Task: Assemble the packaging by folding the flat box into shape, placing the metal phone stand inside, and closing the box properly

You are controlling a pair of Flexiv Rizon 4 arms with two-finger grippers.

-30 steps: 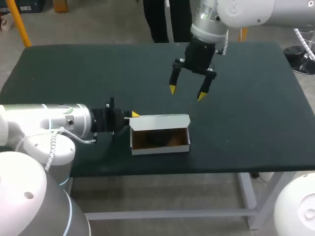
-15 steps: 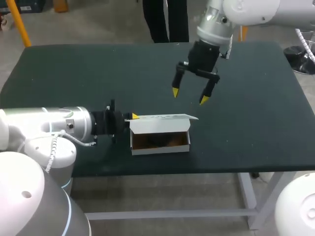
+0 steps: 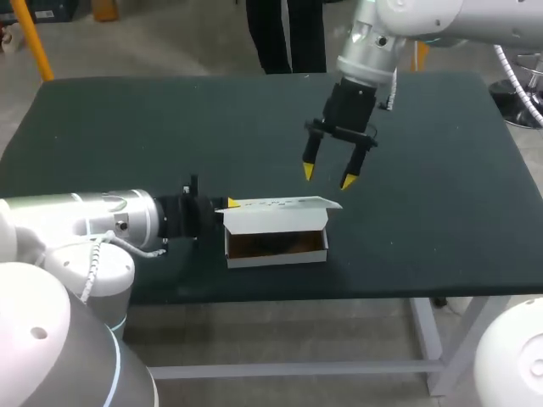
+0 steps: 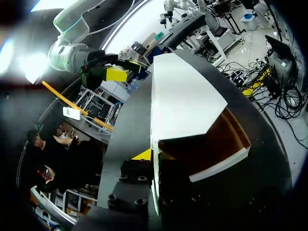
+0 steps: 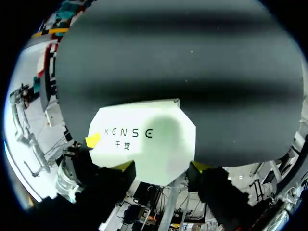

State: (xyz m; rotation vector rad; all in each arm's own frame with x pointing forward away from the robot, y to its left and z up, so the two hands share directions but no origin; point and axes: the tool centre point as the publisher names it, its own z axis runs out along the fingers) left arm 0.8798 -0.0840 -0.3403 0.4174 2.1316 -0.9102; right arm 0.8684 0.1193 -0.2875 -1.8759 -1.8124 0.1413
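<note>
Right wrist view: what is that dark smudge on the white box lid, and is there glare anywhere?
Right wrist view: a soft shadow on the lid, probably from the right gripper above it; dark bands cross the table. Left wrist view: strong glare beside the right arm.

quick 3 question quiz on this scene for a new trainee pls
1. Multiple choice: where is the right gripper?
A. in the air above the box, open and empty
B. down inside the box
C. shut on a corner of the box

2. True or false: the lid is not shut, and the box's brown inside shows in the head view.

3. Fill in: the gripper at the box's end wall belongs to the ___ arm.

Key:
1. A
2. True
3. left; the left gripper sits at that end.
</note>
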